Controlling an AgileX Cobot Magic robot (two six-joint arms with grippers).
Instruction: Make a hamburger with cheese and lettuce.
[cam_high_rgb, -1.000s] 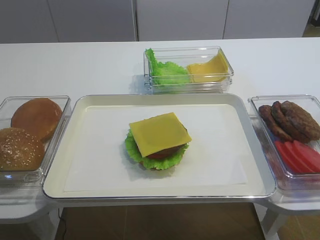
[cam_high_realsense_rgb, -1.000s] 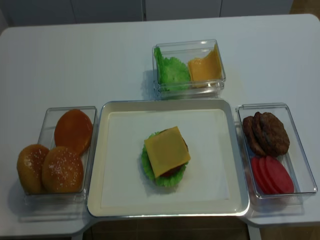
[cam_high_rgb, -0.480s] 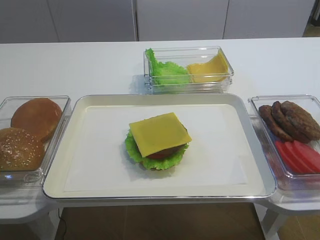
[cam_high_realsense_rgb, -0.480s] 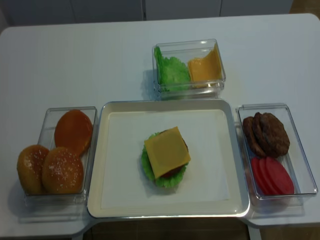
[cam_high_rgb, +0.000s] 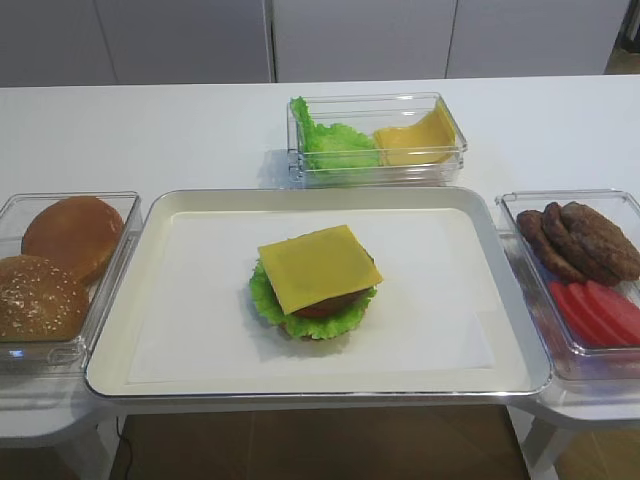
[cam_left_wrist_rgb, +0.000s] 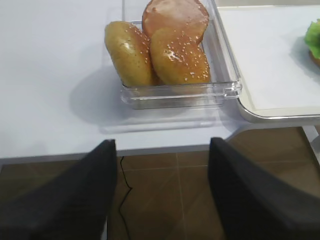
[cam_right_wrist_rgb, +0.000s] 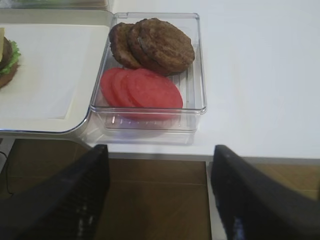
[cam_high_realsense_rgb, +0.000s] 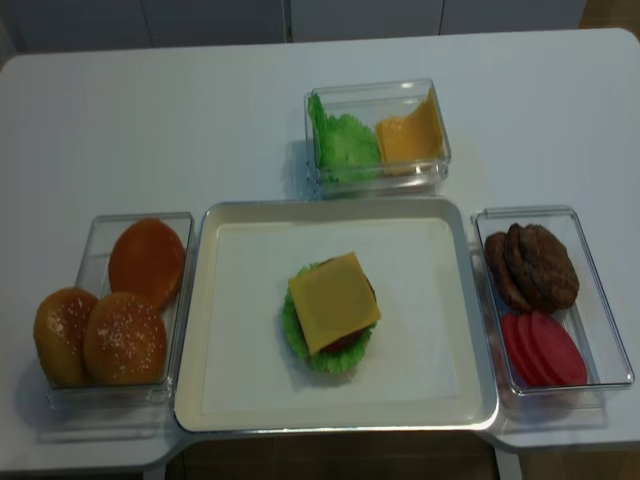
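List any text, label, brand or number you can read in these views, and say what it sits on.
None: no readable text in any view.
The clear containers, the tray, the buns and the cheese on the hamburger carry no print.
The table is plain white, with no markings.

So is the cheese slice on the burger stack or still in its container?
On. The cheese lies flat atop the hamburger on the tray, a corner overhanging the lettuce.
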